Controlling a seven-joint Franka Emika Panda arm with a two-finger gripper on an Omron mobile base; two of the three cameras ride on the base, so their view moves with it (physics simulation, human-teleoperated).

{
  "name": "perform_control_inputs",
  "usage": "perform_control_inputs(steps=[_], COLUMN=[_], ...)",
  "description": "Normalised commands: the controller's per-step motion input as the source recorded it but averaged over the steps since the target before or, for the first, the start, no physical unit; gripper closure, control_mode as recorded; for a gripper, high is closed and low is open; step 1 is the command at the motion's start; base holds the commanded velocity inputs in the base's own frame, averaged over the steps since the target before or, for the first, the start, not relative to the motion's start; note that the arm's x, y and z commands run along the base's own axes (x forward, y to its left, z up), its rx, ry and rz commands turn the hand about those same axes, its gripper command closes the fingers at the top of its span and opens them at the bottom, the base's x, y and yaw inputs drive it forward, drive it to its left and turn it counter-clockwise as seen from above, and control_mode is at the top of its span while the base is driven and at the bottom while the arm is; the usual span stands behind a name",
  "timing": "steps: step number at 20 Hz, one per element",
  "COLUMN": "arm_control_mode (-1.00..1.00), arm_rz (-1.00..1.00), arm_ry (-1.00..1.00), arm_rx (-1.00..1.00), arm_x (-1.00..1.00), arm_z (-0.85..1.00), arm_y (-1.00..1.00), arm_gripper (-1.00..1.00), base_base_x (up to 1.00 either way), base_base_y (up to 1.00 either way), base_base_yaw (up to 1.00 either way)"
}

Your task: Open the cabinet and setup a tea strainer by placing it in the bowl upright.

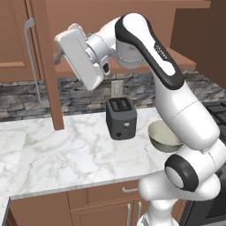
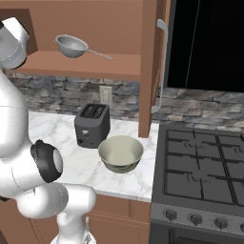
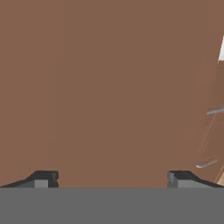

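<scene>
The cabinet (image 2: 114, 28) stands open, its right door (image 2: 148, 66) swung out edge-on and its left door (image 1: 49, 66) likewise. On the cabinet's bottom shelf lies the tea strainer (image 2: 71, 46), grey mesh, its thin handle pointing right. The beige bowl (image 2: 120, 152) sits on the marble counter right of the toaster; it is also in the left base view as the bowl (image 1: 162, 136). My gripper (image 1: 58, 56) is raised by the left door, in front of the left part of the shelf opening. In the hand view the gripper (image 3: 111, 179) is open, facing brown wood, with nothing between its fingers.
A dark toaster (image 1: 121, 117) stands on the marble counter (image 1: 66, 150) below the shelf. A gas stove (image 2: 205, 176) adjoins the counter on the right. Long silver bar handles (image 2: 162, 66) stick out from the open doors. A stone backsplash runs behind.
</scene>
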Motion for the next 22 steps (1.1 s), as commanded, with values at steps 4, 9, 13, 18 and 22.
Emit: perform_control_inputs(steps=[4,9,13,18,22], arm_control_mode=[-1.0,-1.0,-1.0,-1.0,-1.0], arm_rz=[-0.07,-0.06,-0.09,-0.11,-0.12], arm_ry=[-0.04,-0.07,-0.04,-0.04,-0.07], arm_rx=[-0.04,0.0,0.0,-0.08,-0.19], arm_x=[-0.18,-0.59,-0.54,-0.26,-0.08], arm_z=[0.01,0.0,-0.06,-0.36,-0.16], arm_y=[-0.27,-0.68,-0.81,-0.83,-0.71], arm_gripper=[-1.0,-1.0,-1.0,-1.0,-1.0], base_base_x=[0.0,0.0,0.0,0.0,0.0], base_base_y=[0.0,0.0,0.0,0.0,0.0], base_base_yaw=[0.0,0.0,0.0,0.0,0.0])
